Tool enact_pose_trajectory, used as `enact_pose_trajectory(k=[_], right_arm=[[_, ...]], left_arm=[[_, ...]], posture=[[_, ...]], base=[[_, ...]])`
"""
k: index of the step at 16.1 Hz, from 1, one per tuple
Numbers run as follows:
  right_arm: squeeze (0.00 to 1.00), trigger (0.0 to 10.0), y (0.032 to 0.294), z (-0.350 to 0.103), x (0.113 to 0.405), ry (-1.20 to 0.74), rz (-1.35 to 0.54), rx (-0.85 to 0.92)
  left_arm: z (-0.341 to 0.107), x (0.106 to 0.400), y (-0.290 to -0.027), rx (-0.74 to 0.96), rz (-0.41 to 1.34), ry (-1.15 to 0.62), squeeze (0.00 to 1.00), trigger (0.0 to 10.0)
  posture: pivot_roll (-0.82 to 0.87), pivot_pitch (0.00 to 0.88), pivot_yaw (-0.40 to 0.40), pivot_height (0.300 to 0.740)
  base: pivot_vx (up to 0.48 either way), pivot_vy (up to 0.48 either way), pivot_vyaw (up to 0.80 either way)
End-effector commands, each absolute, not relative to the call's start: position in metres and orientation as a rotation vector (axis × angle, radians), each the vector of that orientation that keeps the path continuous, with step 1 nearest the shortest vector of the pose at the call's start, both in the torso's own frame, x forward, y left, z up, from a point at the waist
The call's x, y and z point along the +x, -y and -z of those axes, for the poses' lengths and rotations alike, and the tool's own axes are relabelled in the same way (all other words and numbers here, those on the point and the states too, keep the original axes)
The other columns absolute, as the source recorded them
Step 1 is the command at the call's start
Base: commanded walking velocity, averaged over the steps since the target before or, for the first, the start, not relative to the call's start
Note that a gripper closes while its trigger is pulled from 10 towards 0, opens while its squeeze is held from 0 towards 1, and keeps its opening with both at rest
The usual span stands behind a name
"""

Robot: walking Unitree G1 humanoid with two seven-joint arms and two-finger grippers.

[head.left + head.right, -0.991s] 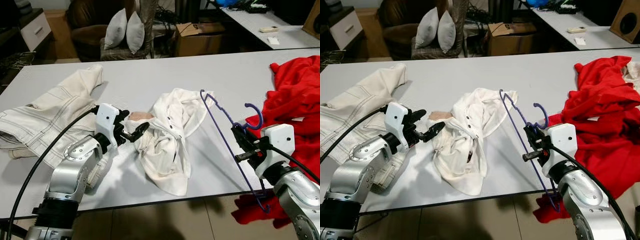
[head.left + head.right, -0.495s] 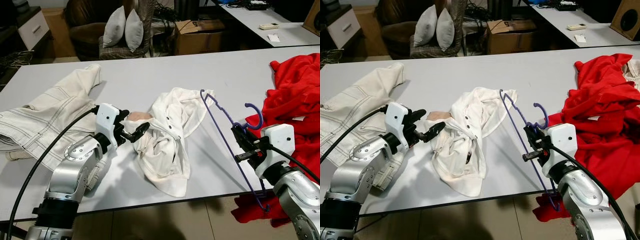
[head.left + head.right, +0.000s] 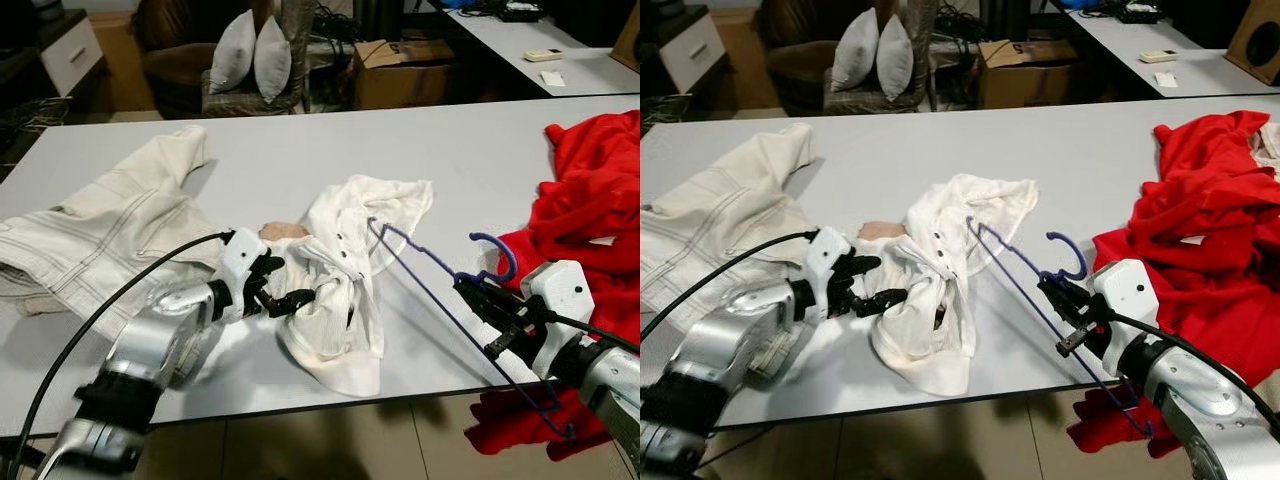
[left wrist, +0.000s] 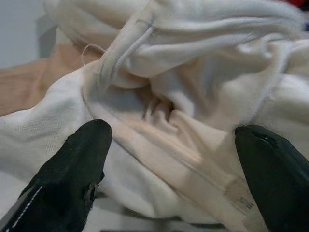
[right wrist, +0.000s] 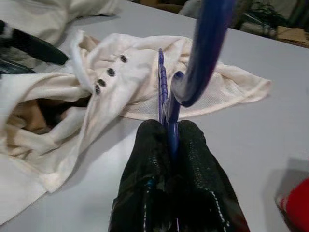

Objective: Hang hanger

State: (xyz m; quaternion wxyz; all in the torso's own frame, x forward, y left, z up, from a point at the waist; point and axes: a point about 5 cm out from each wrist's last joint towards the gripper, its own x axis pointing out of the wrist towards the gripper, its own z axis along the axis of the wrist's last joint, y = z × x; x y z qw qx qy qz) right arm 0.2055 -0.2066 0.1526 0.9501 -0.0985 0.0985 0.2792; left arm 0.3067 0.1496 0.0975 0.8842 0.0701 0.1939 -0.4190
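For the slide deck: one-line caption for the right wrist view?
Right gripper clamps the thin blue wire hanger above the grey table, facing the crumpled white buttoned shirt.

One table (image 3: pixel 300 150) carries three garments: one white shirt (image 3: pixel 345 270) near its centre, one cream pair of trousers (image 3: pixel 100 225) at nine o'clock from the shirt, and one red garment (image 3: pixel 600 190) at three o'clock. There is one blue hanger (image 3: pixel 430 265), held between the shirt and the red garment. Two grippers are at work: the left gripper (image 3: pixel 285 290) at the shirt's nine o'clock edge and the right gripper (image 3: pixel 480 305) at four o'clock from the shirt. Beyond the table, at twelve o'clock, stand two pillows (image 3: pixel 250 55) on one chair (image 3: pixel 175 50) and one cardboard box (image 3: pixel 400 70).
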Motion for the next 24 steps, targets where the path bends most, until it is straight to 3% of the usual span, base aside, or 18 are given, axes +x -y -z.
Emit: enact_pose_trajectory(k=[1,2,4,7,10,15,16,18,23,24], right_arm=[[0.0,10.0,0.204,-0.157,0.205,-0.188,-0.589,-0.203],[0.0,10.0,0.204,-0.157,0.206,-0.186,-0.585,-0.206],[0.0,10.0,0.207,-0.157,0.206,-0.184,-0.572,-0.216],[0.0,10.0,0.219,-0.162,0.213,-0.157,-0.464,-0.249],[0.0,10.0,0.226,-0.169,0.214,-0.13,-0.44,-0.259],[0.0,10.0,0.232,-0.176,0.205,-0.12,-0.442,-0.276],[0.0,10.0,0.234,-0.176,0.202,-0.12,-0.429,-0.276],[0.0,10.0,0.234,-0.176,0.199,-0.124,-0.425,-0.272],[0.0,10.0,0.234,-0.174,0.196,-0.132,-0.427,-0.25],[0.0,10.0,0.231,-0.174,0.197,-0.132,-0.446,-0.242]], left_arm=[[-0.097,0.311,-0.147,0.186,0.865,-0.407,0.0,10.0],[-0.093,0.316,-0.142,0.186,0.85,-0.414,0.0,9.7],[-0.09,0.326,-0.132,0.192,0.815,-0.404,0.0,0.0],[-0.09,0.342,-0.113,0.17,0.762,-0.392,0.0,0.0],[-0.101,0.365,-0.107,0.144,0.543,-0.342,0.0,0.0],[-0.125,0.389,-0.147,0.141,0.178,-0.265,0.0,0.0],[-0.133,0.392,-0.165,0.102,0.105,-0.233,0.0,0.0],[-0.138,0.393,-0.173,0.053,0.11,-0.216,0.0,0.0],[-0.141,0.384,-0.161,0.002,0.457,-0.228,0.0,0.0],[-0.139,0.38,-0.16,0.055,0.528,-0.236,0.0,10.0]], posture=[[0.02,0.0,0.05,0.74],[0.01,0.0,0.054,0.74],[0.01,0.0,0.057,0.74],[0.0,0.0,0.061,0.74],[-0.02,0.0,0.074,0.74],[-0.07,0.0,0.105,0.74],[-0.08,0.0,0.111,0.74],[-0.08,0.0,0.114,0.74],[-0.04,0.0,0.091,0.74],[-0.04,0.0,0.09,0.74]], base=[[0.0,0.0,0.0],[0.0,0.0,0.0],[0.0,0.0,0.0],[0.0,0.0,0.0],[0.0,0.0,0.0],[0.0,0.0,0.0],[0.0,0.0,0.0],[0.0,0.0,0.0],[0.0,0.0,0.0],[0.0,0.0,0.0]])
